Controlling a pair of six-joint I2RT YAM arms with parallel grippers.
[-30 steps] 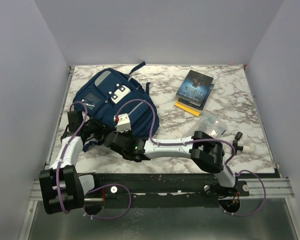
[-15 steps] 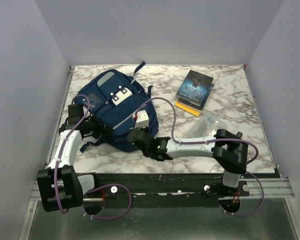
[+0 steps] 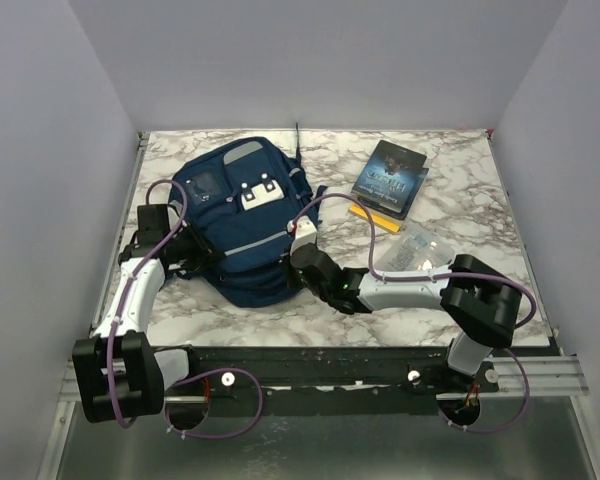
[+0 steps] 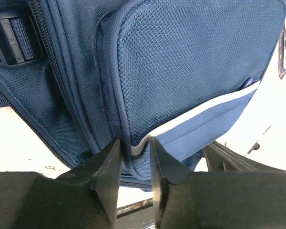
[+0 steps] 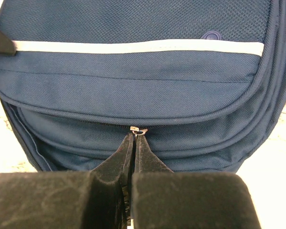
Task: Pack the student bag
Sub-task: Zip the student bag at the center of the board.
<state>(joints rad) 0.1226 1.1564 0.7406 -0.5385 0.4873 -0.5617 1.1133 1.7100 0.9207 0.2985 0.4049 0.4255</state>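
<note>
Right gripper [image 5: 134, 138] has its 2 fingers pressed fully together, and their tips touch the small metal zip slider [image 5: 138, 130] on the student bag [image 5: 133, 81]. If the pull tab is caught between the fingers, I cannot tell. Directly in front of this gripper is the navy front pocket flap. Further ahead, a pale grey trim stripe [image 5: 133, 46] runs across, with a small round stud [image 5: 210, 35] above its right end.

The left gripper [image 4: 135, 140] is only a little apart. A piped seam of the bag's mesh pocket goes between its fingers [image 4: 109, 167] and lies against the left one, but it does not fill the gap. Up and to the left of this gripper there is a black strap buckle [image 4: 9, 38].

From above, the bag lies flat on the marble desk [image 3: 460, 190] between the 2 grippers, with 2 white buckle clips [image 3: 260, 192] on its top.

Beyond the right gripper and to its right lies a dark book [image 3: 390, 178]. Its light cover lettering is too small to read. A yellow item [image 3: 375, 217] shows at the book's near edge. A clear plastic pouch [image 3: 412, 248] lies to the right, just beside the right forearm.
</note>
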